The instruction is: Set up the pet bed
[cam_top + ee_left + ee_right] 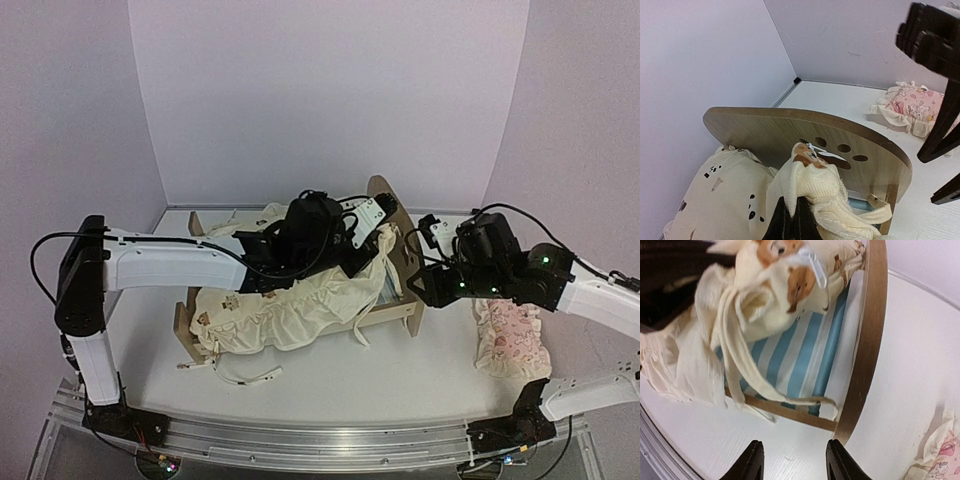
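Left gripper (792, 216) pinching shut on cream cushion (300, 300) corner above pet bed (805, 355). Right gripper (793, 462) hovering half-open, holding nothing, beside headboard (867, 340), toward table (400, 375) right edge.

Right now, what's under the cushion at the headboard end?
Blue-and-white striped mattress shows under the raised corner of the cushion by the headboard. Elsewhere the cushion covers whatever lies beneath.

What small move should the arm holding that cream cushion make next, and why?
Probably the left fingers, shut on a corner of the cream cushion, should lower it onto the striped mattress by the headboard. That corner hangs raised and bunched, the stripes lie bare beneath it, and the rest spills over the near rail. The right fingers are open, holding nothing.
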